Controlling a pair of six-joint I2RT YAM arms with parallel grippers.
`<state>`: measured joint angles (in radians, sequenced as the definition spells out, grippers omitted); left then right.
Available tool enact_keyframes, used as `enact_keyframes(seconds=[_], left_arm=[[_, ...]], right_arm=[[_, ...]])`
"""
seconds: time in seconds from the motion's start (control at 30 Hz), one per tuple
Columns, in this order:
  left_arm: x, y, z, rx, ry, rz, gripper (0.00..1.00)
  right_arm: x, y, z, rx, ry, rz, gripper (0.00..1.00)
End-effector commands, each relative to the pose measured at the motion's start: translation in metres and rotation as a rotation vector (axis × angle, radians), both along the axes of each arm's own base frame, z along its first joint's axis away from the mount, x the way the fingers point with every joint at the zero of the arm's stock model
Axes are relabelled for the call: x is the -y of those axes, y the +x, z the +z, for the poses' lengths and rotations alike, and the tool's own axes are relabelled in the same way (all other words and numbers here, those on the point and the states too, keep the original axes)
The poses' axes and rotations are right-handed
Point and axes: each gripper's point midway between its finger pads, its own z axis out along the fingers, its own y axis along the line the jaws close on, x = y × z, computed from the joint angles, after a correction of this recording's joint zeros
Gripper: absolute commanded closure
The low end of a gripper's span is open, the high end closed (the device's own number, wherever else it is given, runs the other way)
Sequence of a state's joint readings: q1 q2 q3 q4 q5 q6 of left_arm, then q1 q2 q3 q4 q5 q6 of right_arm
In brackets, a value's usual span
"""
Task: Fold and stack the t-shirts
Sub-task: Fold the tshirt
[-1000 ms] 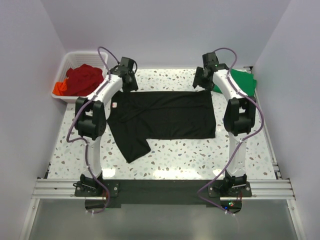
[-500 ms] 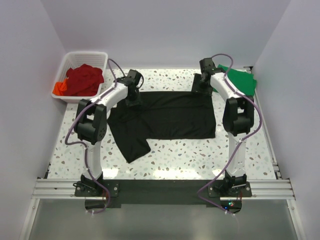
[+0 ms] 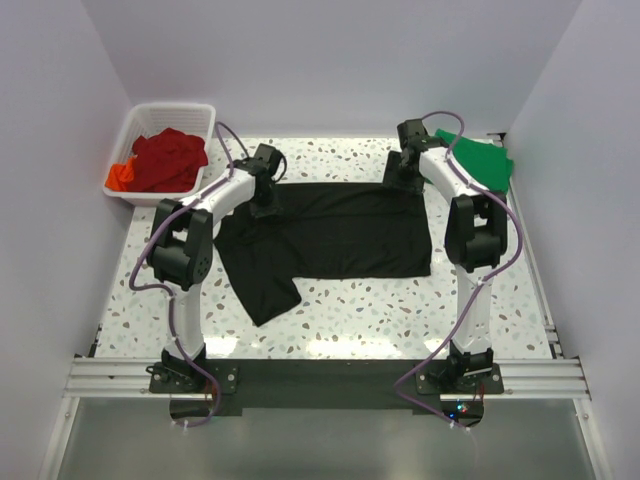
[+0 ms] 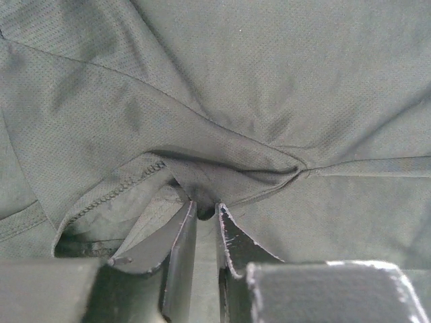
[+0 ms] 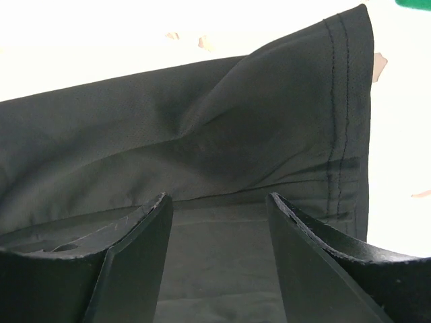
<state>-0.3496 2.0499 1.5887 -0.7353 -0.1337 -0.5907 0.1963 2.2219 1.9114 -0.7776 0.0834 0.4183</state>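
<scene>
Left claw point(image 4: 202, 219) moved inward, pinching black t-shirt point(image 3: 340, 230), right claw point(image 5: 219, 202) wide, basket point(image 3: 205, 112) holding red shirt point(image 3: 168, 158)

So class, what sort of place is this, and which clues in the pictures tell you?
Probably a robot test cell, not a home: plain white walls box in a speckled table, two arms are bolted to a metal rail, and a basket holds shirts.

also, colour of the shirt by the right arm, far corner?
Green t-shirt, plain; clearest in the top external view.
</scene>
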Motion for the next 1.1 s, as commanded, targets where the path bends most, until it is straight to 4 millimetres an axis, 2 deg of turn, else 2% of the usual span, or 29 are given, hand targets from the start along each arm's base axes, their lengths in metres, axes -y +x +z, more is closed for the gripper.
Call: enact_keyframes(seconds=[0.0, 0.17, 0.27, 0.53, 0.83, 1.07], left_arm=[[0.001, 0.0, 0.018, 0.043, -0.007, -0.008, 0.82], [0.0, -0.004, 0.01, 0.026, 0.0, -0.016, 0.89], [0.001, -0.005, 0.006, 0.021, -0.003, -0.023, 0.99], [0.004, -0.015, 0.014, 0.026, -0.016, -0.061, 1.0], [0.008, -0.052, 0.024, 0.014, -0.025, -0.108, 1.0], [0.012, -0.072, 0.014, -0.035, -0.037, -0.145, 1.0]], right_arm=[[-0.005, 0.003, 0.03, 0.063, 0.022, -0.007, 0.38], [-0.006, 0.002, 0.028, 0.059, 0.022, -0.012, 0.38], [-0.008, 0.002, 0.029, 0.061, 0.024, -0.012, 0.39], [-0.014, -0.001, 0.03, 0.059, 0.02, -0.011, 0.39], [-0.027, -0.006, 0.022, 0.043, 0.01, 0.004, 0.39], [-0.034, -0.01, 0.022, 0.04, 0.007, 0.006, 0.4]])
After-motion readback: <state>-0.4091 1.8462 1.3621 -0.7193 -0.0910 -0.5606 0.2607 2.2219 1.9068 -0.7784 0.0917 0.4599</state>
